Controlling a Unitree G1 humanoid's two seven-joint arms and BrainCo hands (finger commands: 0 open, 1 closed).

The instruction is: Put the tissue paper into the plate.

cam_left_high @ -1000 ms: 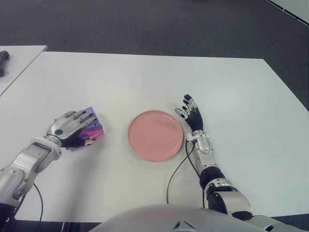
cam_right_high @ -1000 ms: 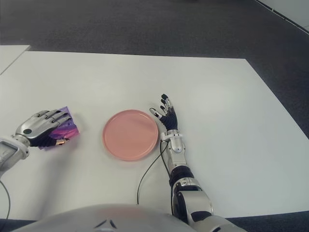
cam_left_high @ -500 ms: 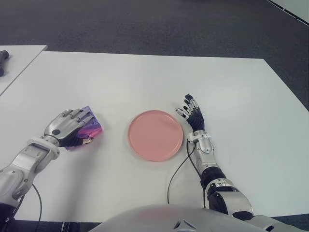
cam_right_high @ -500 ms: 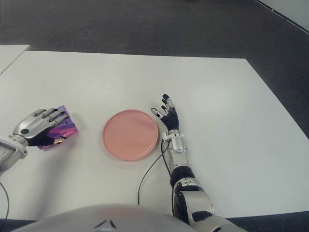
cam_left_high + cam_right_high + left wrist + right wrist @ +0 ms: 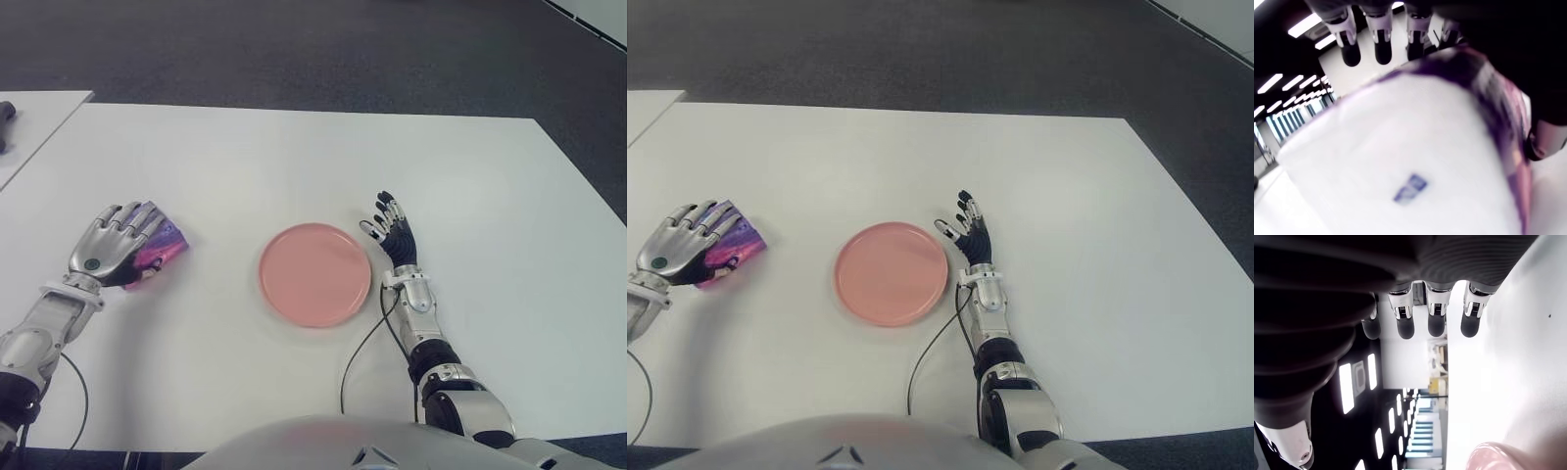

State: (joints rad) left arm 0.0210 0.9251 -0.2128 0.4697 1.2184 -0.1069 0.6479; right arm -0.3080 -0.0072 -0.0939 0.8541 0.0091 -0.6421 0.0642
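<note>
In the eye views, the purple tissue paper (image 5: 157, 250) is held under the left hand (image 5: 110, 247) near the table (image 5: 294, 157) left edge; the pink plate (image 5: 314, 274) sits mid-table, the right hand (image 5: 394, 238) relaxed and empty beside it. In the left wrist view, fingers (image 5: 1382, 46) extend over the pack; a firm grip should be kept while carrying.

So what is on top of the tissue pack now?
The left hand covers the tissue pack, fingers spread nearly straight over it; only its purple far edge and its purple and pink right side show. Whether it touches the table underneath is hidden.
</note>
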